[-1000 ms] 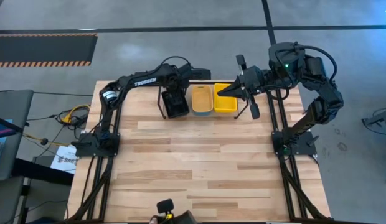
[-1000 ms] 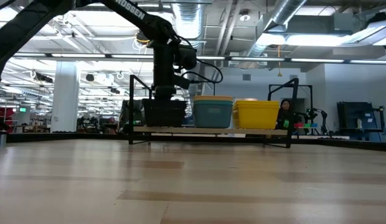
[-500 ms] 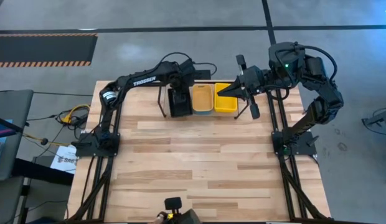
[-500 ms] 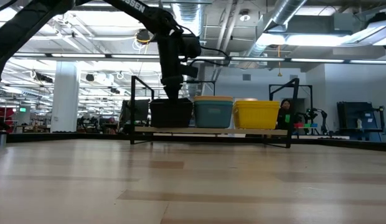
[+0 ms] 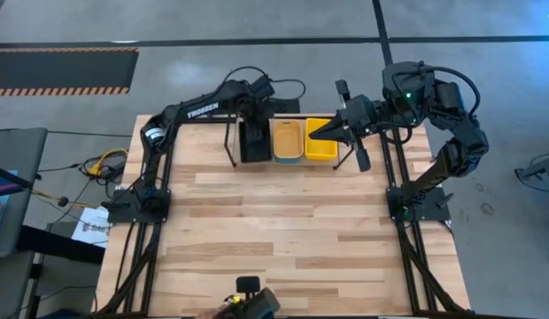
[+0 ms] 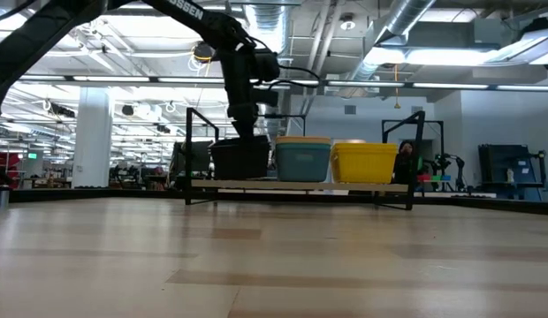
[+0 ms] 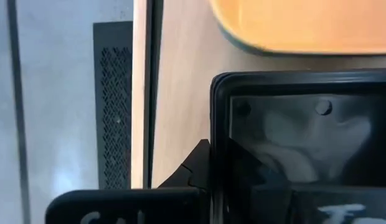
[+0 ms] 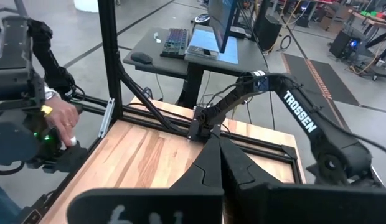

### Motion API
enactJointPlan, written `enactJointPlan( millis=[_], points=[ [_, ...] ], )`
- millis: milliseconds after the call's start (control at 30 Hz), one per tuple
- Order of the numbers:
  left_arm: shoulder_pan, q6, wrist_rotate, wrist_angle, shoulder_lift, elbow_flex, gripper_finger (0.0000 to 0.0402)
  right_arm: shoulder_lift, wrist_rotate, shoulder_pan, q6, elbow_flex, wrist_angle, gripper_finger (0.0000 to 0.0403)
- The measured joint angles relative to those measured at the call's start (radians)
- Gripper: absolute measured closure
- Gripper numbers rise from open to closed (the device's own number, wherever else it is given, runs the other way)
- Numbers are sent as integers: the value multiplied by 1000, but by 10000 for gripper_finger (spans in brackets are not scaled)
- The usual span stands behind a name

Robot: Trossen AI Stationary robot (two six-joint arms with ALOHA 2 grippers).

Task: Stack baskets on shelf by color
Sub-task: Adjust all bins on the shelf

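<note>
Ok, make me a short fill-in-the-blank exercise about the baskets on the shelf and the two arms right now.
1. The left pincer is over the ____ basket.
2. The middle stack has an orange basket on a ____ one.
3. The basket nearest the right pincer is ____.
4. All baskets sit on the ____.

Missing words: black; blue-grey; yellow; shelf

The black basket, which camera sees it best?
The low view: the black basket sits side-on at the left end of the shelf, under the left claw. The high view shows its top from straight above. The left wrist view shows only one corner. The right wrist view misses it.
</note>
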Motion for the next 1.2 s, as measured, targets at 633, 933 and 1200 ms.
enactJointPlan(
  millis=[633,933,1200],
  points=[
    [70,139,106,-9,0,11,401,0,0,0,22,0,21,401],
    [78,159,130,8,1,11,401,0,0,0,41,0,55,401],
    [71,156,119,-11,66,10,401,0,0,0,46,0,62,401]
  ],
)
